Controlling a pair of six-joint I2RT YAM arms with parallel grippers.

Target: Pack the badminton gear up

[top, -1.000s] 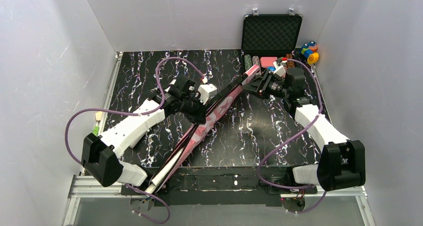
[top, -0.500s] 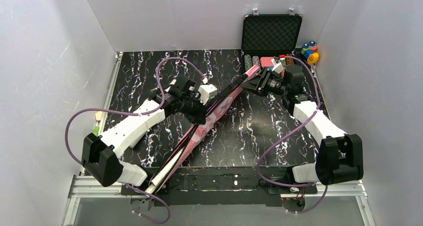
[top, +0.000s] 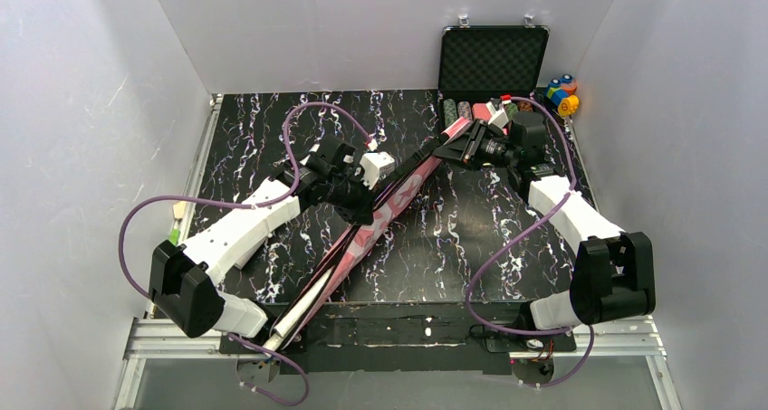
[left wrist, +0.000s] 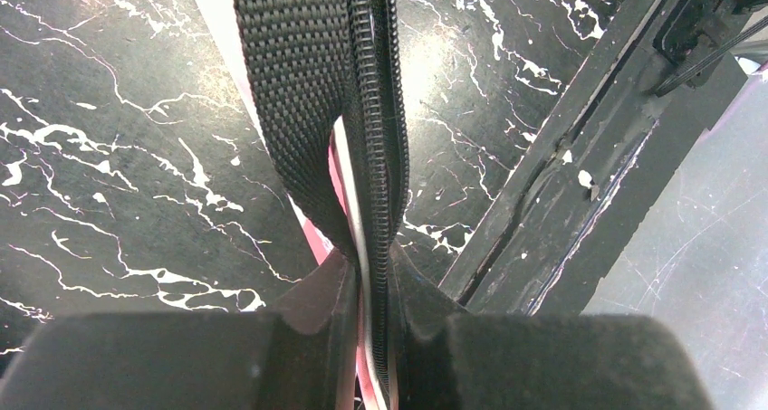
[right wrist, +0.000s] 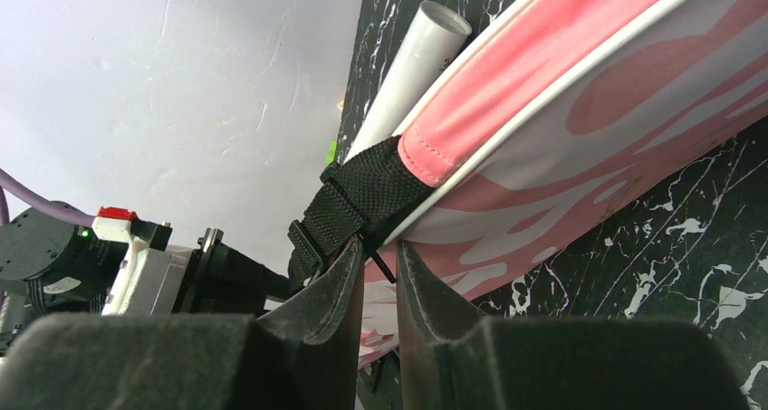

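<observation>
Left gripper (left wrist: 367, 279) is clamped on the zipper edge of the pink bag (top: 373, 222), with the black strap (left wrist: 290, 84) running ahead of it. Right gripper (right wrist: 380, 252) is closing on the thin black zipper pull at the bag's edge (fingers nearly touching), and the white tube (right wrist: 409, 61) lies just beyond.

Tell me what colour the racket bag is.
The racket bag is pink with white print and piping, plus a black strap; the right wrist view shows it best.
</observation>
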